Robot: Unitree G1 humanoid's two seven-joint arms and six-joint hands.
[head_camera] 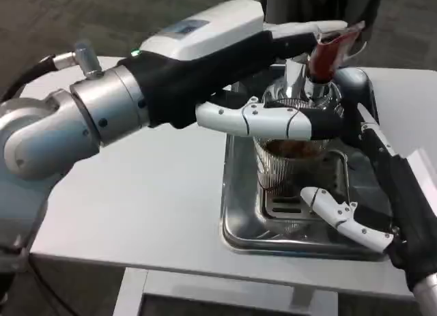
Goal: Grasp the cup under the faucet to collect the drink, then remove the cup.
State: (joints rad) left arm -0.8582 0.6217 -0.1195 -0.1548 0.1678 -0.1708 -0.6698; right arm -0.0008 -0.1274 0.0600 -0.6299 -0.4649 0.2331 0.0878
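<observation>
Evenly lit from overhead, bright on the white table (157, 207) with only soft shadows. Sharp glints on the steel tray (239, 231) and silver forearm (61, 125). Slightly soft and blocky throughout, with motion blur at the red tap handle (331, 46).
</observation>
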